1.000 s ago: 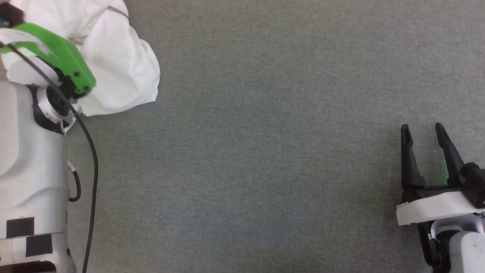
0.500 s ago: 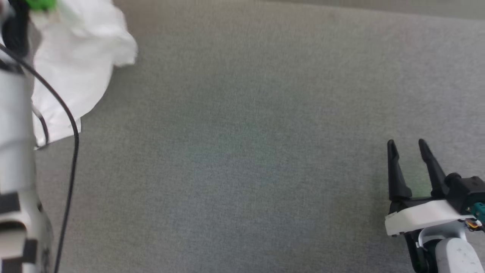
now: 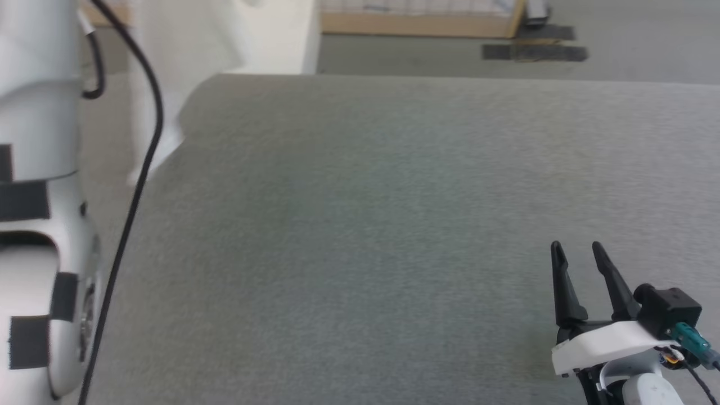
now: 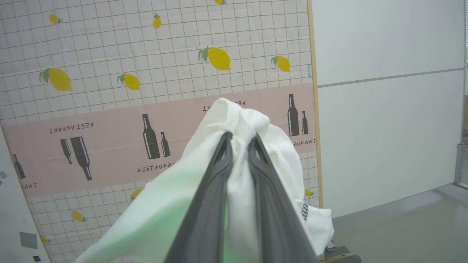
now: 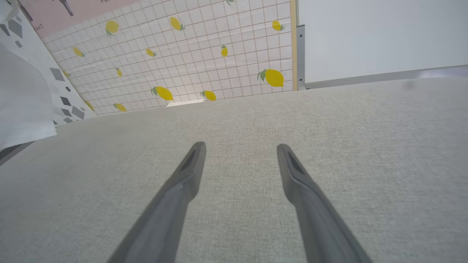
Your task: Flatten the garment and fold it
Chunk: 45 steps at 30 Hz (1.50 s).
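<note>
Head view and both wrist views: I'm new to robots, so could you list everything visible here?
garment: one, white, bunched, hanging at table's far left
table cover: one, grey fabric, spread before the robot
lemon-print sheet: one, white grid, yellow lemons, pink bottle band, behind table
wall panel: one, white, right of sheet
cable: one, black, along left arm
left arm: one, pale, head view's left edge
left gripper: one, dark, shut on garment
right gripper: one, dark, open above table cover
</note>
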### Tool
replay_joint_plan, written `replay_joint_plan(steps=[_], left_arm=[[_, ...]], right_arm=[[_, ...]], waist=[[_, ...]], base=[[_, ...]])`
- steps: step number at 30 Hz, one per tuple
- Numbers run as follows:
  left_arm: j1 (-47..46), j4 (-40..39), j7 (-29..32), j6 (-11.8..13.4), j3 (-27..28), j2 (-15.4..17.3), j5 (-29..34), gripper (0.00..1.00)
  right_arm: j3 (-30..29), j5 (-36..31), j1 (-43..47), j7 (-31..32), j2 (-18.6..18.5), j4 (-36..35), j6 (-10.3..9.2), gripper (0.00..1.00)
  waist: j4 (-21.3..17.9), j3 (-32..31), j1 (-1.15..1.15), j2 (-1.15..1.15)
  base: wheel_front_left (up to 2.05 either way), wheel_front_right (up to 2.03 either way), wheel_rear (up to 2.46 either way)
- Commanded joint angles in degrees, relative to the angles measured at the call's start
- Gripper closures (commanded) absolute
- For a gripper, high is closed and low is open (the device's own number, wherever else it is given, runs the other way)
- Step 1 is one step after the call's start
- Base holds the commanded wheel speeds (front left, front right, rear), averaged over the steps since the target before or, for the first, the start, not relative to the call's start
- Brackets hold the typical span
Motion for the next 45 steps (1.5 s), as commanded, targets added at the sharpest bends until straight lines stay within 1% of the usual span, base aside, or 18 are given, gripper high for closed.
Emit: replay_joint_plan(steps=[1,5,8,14,18,20,22,23,26,27,29,33,35,37,38,39,41,45], left_arm=[[-1.7,0.8,-0.9,-0.6,-0.4,-1.4,-1.4,1.00],[-2.7,3.7,-1.5,-1.3,-1.1,-4.8,-4.8,1.00],[-1.7,5.4,-1.8,-1.5,-1.6,-7.1,-7.1,1.00],[5.6,7.4,-1.2,-1.8,-5.7,-9.9,-10.3,1.00],[14.8,7.5,-1.2,-1.9,-10.9,-10.9,-13.6,1.00],[20.5,7.5,-1.3,-1.9,-14.6,-11.1,-15.2,1.00],[27.0,7.3,-0.9,-1.9,-19.1,-11.1,-18.5,1.00],[30.0,7.7,-0.4,-1.9,-22.3,-11.2,-18.5,1.00],[37.7,9.5,1.4,-1.5,-28.6,-11.2,-20.4,1.00],[40.1,10.3,2.8,-1.3,-31.3,-11.2,-20.6,1.00],[44.1,11.3,5.2,-1.0,-34.8,-11.2,-22.4,1.00],[48.7,12.5,10.7,0.2,-39.9,-11.2,-25.5,1.00],[49.5,12.5,13.3,1.2,-41.1,-11.2,-27.2,1.00],[49.4,12.0,14.0,2.3,-41.3,-11.2,-28.3,1.00],[49.3,11.6,14.1,2.8,-41.1,-11.2,-29.1,0.67],[48.8,10.9,13.8,3.4,-40.7,-11.2,-29.6,0.00],[48.0,9.6,13.3,4.1,-39.2,-11.2,-31.3,0.00],[45.9,5.7,11.3,4.4,-33.9,-11.1,-35.6,0.00]], right_arm=[[0.1,0.5,0.7,-0.6,0.0,0.6,-0.09,0.00],[-0.3,0.6,1.5,-0.9,0.0,1.3,-0.09,0.00],[-1.0,0.5,2.2,-1.0,0.0,1.5,-0.09,0.00],[-2.2,0.3,3.1,-1.2,0.0,1.5,-0.09,0.00],[-2.5,0.0,4.1,-1.2,0.0,1.0,-0.09,0.00],[-2.6,-0.1,4.4,-1.2,0.0,1.0,-0.09,0.00],[-2.5,-0.1,4.6,-1.2,0.0,0.9,-0.09,0.00],[-2.6,-0.1,4.6,-1.2,0.0,0.8,-0.09,0.00],[-2.8,-0.3,4.5,-1.0,0.0,0.5,-0.09,0.00],[-2.9,-0.4,4.5,-0.9,0.0,0.3,-0.09,0.00],[-3.0,-0.5,4.4,-0.8,0.0,0.1,-0.09,0.00],[-3.3,-0.4,4.6,-0.8,0.0,-0.1,-0.09,0.00],[-3.1,-0.2,4.8,-0.7,0.0,0.0,-0.09,0.00],[-2.8,0.0,5.0,-0.7,0.0,0.0,-0.09,0.00],[-2.7,0.2,5.1,-0.7,0.0,0.1,-0.09,0.00],[-2.7,0.3,5.2,-0.7,0.0,0.2,-0.09,0.00],[-2.7,0.4,5.4,-0.8,0.0,0.3,-0.09,0.00],[-2.9,0.2,5.8,-0.8,0.0,0.1,-0.09,0.00]], waist=[[-6.1,-5.1,0.00,0.53],[-9.1,-6.3,0.00,0.53],[-10.3,-6.7,0.00,0.53],[-11.4,-7.0,0.00,0.53],[-11.2,-6.9,0.00,0.53],[-11.1,-6.7,0.00,0.53],[-11.3,-6.6,0.00,0.53],[-11.2,-6.4,0.00,0.53],[-11.2,-6.2,0.00,0.53],[-11.1,-6.0,0.00,0.53],[-11.0,-5.9,0.00,0.53],[-10.3,-6.0,0.00,0.53],[-9.8,-5.9,0.00,0.53],[-9.4,-6.1,0.00,0.53],[-9.1,-6.1,0.00,0.53],[-8.7,-6.2,0.00,0.53],[-8.1,-6.4,0.00,0.53],[-6.6,-7.0,0.00,0.53]], base=[[0.00,0.00,0.00],[0.00,0.00,0.00],[0.00,0.00,0.00],[0.00,0.00,0.00],[0.00,0.00,0.00],[0.00,0.00,0.00],[0.00,0.00,0.00],[0.00,0.00,0.00],[0.00,0.00,0.00],[0.00,0.00,0.00],[0.00,0.00,0.00],[0.00,0.00,0.00],[0.00,0.00,0.00],[0.00,0.00,0.00],[0.00,0.00,0.00],[0.00,0.00,0.00],[0.00,0.00,0.00],[0.00,0.00,0.00]])
